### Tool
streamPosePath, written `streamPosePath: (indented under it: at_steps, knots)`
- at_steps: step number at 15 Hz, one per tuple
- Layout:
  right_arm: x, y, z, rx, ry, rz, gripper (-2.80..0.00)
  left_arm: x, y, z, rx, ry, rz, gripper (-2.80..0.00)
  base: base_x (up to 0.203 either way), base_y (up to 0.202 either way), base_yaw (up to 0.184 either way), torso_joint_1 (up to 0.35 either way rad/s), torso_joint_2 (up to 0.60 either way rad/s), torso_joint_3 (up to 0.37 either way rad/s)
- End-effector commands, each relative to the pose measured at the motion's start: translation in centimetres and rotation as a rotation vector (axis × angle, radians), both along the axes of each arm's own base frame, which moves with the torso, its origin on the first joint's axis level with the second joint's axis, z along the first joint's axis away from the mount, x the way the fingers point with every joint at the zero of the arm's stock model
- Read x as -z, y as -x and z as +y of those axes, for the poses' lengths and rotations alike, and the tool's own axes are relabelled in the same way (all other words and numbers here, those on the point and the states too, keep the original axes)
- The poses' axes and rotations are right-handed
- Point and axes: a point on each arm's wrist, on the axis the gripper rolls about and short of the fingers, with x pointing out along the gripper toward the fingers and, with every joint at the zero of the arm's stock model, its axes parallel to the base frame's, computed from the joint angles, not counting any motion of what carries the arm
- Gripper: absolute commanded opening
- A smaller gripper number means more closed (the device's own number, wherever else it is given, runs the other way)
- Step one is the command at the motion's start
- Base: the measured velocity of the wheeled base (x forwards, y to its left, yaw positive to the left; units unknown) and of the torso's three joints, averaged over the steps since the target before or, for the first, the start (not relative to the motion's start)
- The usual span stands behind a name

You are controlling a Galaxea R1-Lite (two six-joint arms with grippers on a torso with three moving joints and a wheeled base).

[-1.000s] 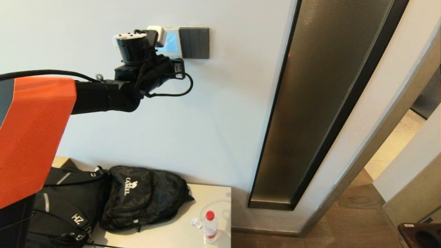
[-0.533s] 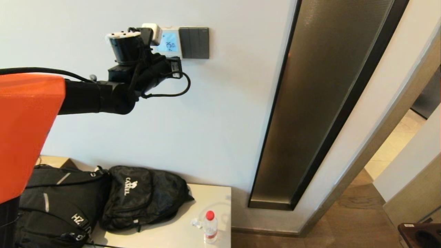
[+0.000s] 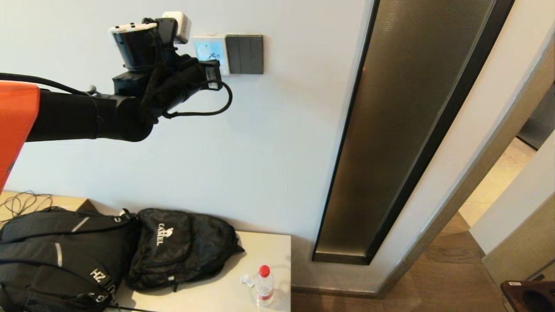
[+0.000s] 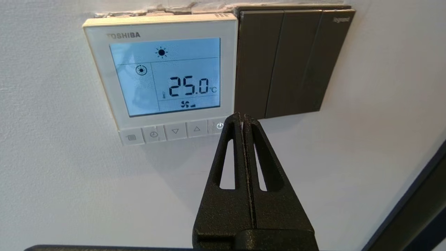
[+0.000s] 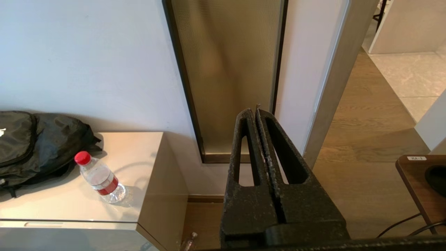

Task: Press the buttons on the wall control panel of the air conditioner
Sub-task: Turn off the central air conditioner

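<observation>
The air conditioner's wall control panel is a white square thermostat with a glowing light blue screen reading 25.0 °C. It also shows in the head view. The buttons form a pale row along its lower edge. My left gripper is shut and empty. Its tips stand in front of the right end of the row, covering part of the power button, and are held back from the wall. My right gripper is shut, empty and parked low, pointing nearly level at the wall.
A dark grey three-rocker switch plate adjoins the panel's right side. A tall dark glass strip runs down the wall further right. Below, a low cabinet carries black backpacks and a water bottle.
My left arm has drawn back from the wall, moving left and slightly up. The panel's screen, partly covered before, now shows whole.
</observation>
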Motion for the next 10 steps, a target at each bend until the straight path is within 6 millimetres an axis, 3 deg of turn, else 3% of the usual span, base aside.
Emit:
streamPosePath:
  at_steps: [1, 10]
  knots:
    - [0.0, 0.0, 0.0, -0.001, 0.0, 0.0, -2.8, 1.0, -1.4, -0.5, 0.0, -0.005, 0.014, -2.8, 0.0, 0.0, 0.0, 0.0, 0.0, 0.0]
    - [0.0, 0.0, 0.0, -0.001, 0.001, 0.0, -2.8, 2.5, -3.9, -1.3, -0.004, -0.015, 0.04, -2.8, 0.0, 0.0, 0.0, 0.0, 0.0, 0.0]
